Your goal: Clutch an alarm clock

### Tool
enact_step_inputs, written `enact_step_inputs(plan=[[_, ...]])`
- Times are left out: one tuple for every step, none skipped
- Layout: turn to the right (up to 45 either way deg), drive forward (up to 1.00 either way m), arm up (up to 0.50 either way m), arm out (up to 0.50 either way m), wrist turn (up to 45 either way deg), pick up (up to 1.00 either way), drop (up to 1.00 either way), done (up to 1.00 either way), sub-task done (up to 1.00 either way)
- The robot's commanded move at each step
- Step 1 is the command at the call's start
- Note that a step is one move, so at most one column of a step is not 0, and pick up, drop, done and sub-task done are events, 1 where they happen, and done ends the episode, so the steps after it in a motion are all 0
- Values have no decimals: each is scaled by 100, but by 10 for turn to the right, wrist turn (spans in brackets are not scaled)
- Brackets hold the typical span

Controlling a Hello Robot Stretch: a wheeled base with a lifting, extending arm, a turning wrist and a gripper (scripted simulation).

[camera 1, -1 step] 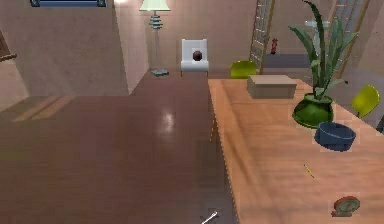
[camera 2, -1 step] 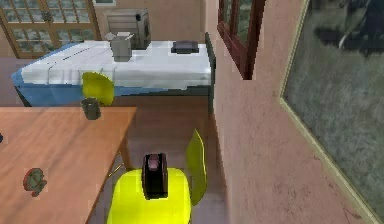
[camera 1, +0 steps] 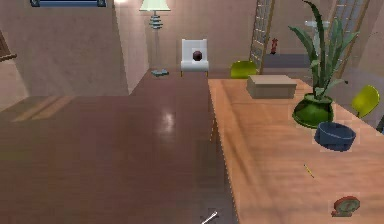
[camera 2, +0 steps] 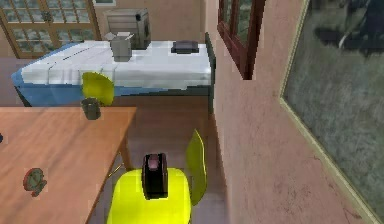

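spotting dark boxy thing on yellow chair at 6 o'clock, round greyish blob on worktop at 8 o'clock; cannot tell claw's state

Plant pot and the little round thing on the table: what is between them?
A blue bowl sits between the green plant pot and the little round thing, on the wooden table, in the forward view.

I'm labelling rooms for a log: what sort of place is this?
Likely a home, an open bedroom and dining space: a made bed, a long wooden table with a yellow chair, and a floor lamp.
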Motion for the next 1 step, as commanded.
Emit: enact_step_inputs(plan=[[0,0,18,0,0,0,0,0,0]])
